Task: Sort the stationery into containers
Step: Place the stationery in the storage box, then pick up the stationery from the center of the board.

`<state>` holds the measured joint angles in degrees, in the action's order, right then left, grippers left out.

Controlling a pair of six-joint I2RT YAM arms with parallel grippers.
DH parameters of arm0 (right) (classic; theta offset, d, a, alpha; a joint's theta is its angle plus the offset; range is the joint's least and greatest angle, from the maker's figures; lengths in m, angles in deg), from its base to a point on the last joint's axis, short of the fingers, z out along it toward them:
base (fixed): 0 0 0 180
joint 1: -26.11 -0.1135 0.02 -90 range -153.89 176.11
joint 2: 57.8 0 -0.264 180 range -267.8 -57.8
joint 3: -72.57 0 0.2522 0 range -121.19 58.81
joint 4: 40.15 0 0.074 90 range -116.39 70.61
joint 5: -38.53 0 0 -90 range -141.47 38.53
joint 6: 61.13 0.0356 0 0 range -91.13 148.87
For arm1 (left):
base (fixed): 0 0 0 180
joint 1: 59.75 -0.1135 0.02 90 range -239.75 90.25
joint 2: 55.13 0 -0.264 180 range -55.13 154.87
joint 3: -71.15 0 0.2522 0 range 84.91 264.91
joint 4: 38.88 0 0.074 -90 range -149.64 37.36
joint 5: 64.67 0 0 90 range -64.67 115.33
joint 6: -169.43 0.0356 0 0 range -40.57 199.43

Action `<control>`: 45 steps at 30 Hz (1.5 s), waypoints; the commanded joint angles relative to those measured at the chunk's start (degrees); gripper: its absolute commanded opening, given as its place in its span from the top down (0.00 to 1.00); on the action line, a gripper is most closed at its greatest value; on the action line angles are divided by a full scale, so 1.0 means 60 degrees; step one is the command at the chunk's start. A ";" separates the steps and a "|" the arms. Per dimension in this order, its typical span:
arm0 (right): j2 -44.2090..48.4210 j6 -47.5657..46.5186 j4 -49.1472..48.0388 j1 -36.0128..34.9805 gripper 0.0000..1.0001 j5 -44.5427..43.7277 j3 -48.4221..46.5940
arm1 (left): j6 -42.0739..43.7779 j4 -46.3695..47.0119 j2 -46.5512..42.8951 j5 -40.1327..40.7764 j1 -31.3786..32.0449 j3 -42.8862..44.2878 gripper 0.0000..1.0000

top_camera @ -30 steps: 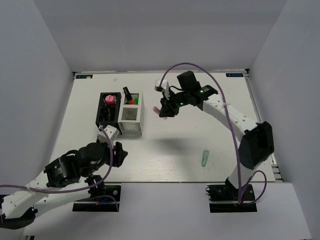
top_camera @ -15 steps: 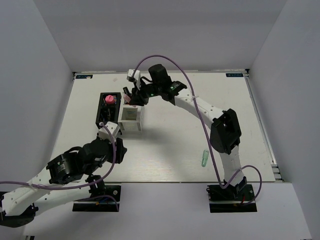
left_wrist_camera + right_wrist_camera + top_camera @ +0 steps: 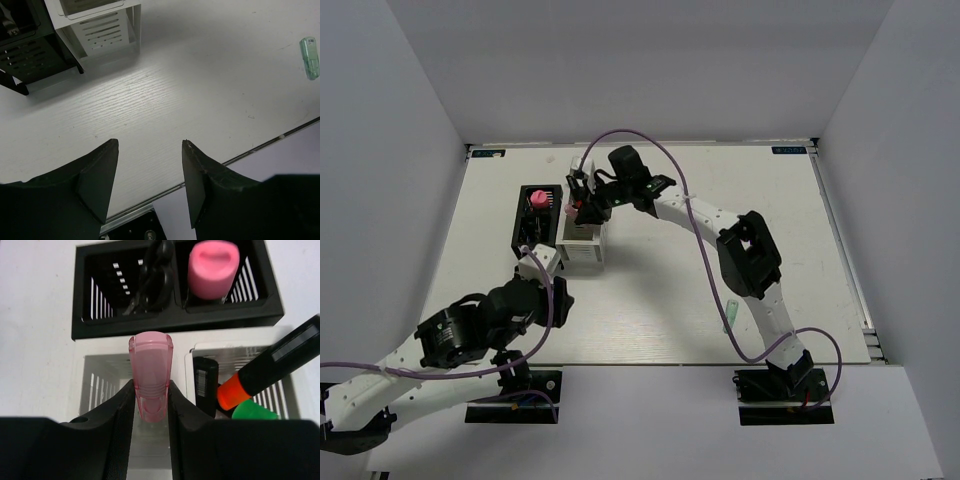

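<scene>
Right gripper [image 3: 150, 392] pinches the pink piece [image 3: 150, 357] over the white holder [image 3: 82, 390]. If you release off-centre, it clips the rim and bounces out. Left gripper [image 3: 149, 170] gapes, empty.

White wood-grain table [image 3: 660, 295]; plain grey walls [image 3: 640, 70] on three sides.

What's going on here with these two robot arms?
The right gripper is shut on a translucent pink piece, holding it above the white holder, which has highlighters in one compartment. Scissors and a pink round item sit in the black holder. The left gripper is open and empty; a green piece lies on the table.
</scene>
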<state>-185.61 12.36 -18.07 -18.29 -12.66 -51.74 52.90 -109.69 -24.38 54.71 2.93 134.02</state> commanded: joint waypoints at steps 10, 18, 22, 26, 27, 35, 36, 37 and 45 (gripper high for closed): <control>0.0602 -0.0426 0.0151 -0.0144 0.55 0.0534 0.0289 | -0.0062 0.0032 0.0002 0.0039 0.0028 -0.0215 0.36; 0.1335 0.0085 0.0211 -0.0202 0.71 0.0725 0.0128 | 0.0114 0.0426 0.0486 -0.0181 0.0028 0.0020 0.42; 0.1862 0.0860 0.1043 -0.0173 1.00 -0.0396 -0.0427 | 0.0449 0.1316 0.1071 -0.0663 0.0028 0.0151 0.78; 0.2623 0.0862 0.3063 0.0001 0.84 -0.3938 -0.0579 | 0.0846 0.2272 0.3261 -0.1832 0.0028 0.0749 1.00; 0.3060 0.0804 0.3589 0.0119 0.60 -0.4398 -0.0445 | 0.0904 0.2839 0.3589 -0.1967 0.0057 0.0940 1.00; 0.5303 0.1433 0.6365 0.3611 1.00 -0.5811 0.3125 | 0.0673 0.6701 0.6549 -0.2231 0.0233 0.0490 0.28; 0.5566 0.1477 0.6305 0.3882 0.94 -0.5736 0.4421 | 0.0569 0.7031 0.7218 -0.2217 0.0320 0.0416 0.23; 0.6294 0.1507 0.6217 0.4639 0.77 -0.5648 0.4826 | 0.0481 0.7585 0.7471 -0.2174 0.0364 0.0444 0.23; 0.8834 0.2077 0.5119 0.6184 0.56 -0.5091 0.8037 | -0.0337 0.7388 1.1529 -0.0813 0.1696 0.3839 0.33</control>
<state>-137.74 22.46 16.14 17.97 -45.55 -4.44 53.91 -66.96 41.47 45.64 10.12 148.90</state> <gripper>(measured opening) 0.442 0.686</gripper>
